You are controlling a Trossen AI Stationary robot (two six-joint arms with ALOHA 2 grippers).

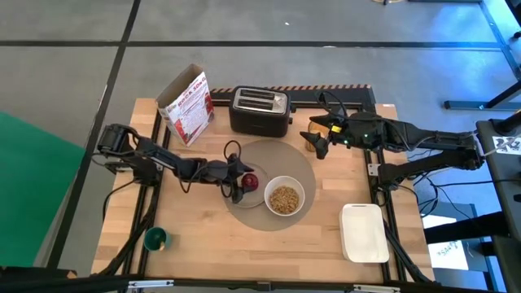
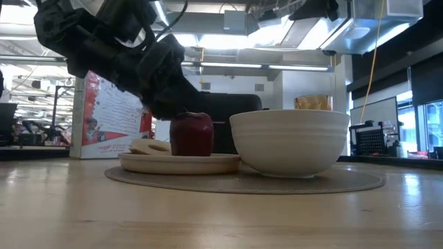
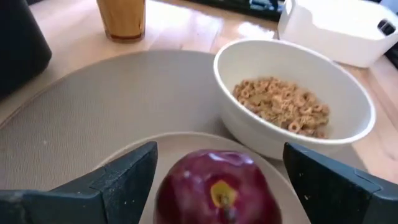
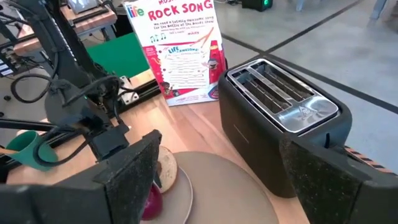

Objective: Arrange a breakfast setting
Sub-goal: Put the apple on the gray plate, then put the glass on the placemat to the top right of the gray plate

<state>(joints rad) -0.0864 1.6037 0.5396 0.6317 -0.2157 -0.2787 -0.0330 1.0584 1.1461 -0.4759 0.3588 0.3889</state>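
Wooden table (image 1: pixel 195 244) carries the mat (image 1: pixel 297 167), where the apple (image 3: pixel 214 190) sits on the plate (image 2: pixel 180 163) beside the bowl (image 1: pixel 284 198). Left gripper (image 3: pixel 214 180) stands open, its 2 fingers flanking the apple without touching; right gripper (image 1: pixel 319 137) hovers open near the toaster (image 1: pixel 260 110). Apple looks firm, smooth and likely to roll, so pinch across its widest middle.

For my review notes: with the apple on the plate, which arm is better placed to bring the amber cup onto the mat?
Probably the right. The right gripper hovers open at the mat's far right edge, near where the amber cup stands. The left gripper is open around the red apple on the small plate.
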